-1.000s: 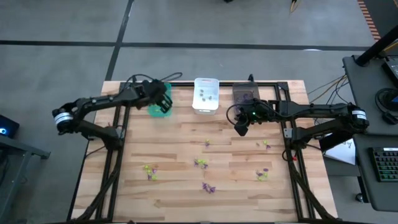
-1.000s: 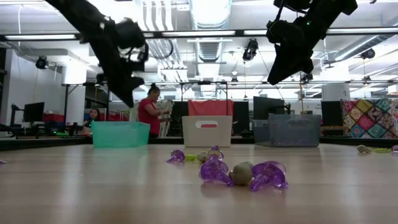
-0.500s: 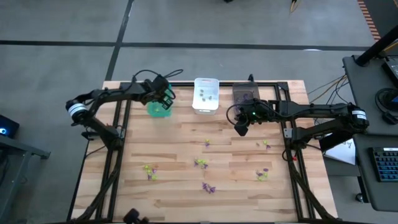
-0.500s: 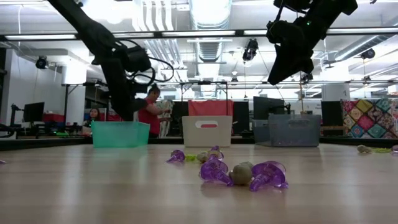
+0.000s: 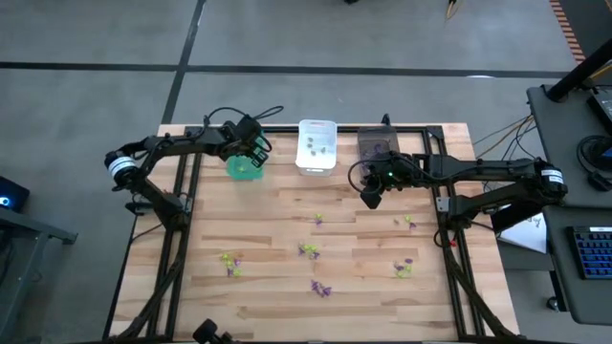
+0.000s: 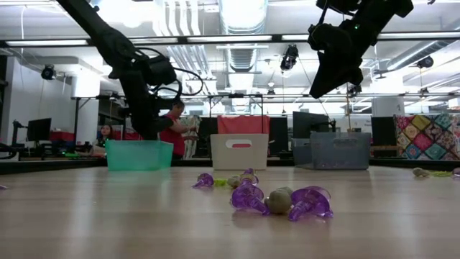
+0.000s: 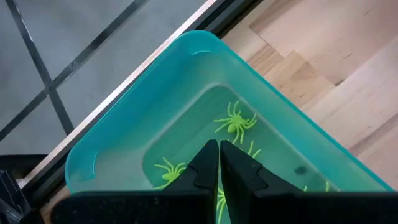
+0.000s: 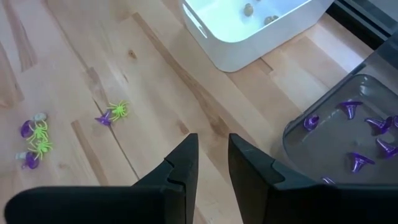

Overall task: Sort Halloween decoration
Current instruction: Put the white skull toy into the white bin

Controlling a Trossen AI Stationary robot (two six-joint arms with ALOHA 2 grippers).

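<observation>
Left fingers (image 7: 217, 163), pressed shut and empty, hang over the translucent green plastic bin (image 7: 124, 112); right fingers (image 8: 212, 163), slightly parted, hold nothing.

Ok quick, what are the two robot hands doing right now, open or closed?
Left gripper: closed, above the green bin; nothing seen between its fingers.
Right gripper: partly open, empty, hanging above the table near the grey bin.

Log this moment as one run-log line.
left gripper: shut, over green bin holding yellow-green spiders | right gripper: open, empty, near grey bin | loose trinkets: on table
</observation>
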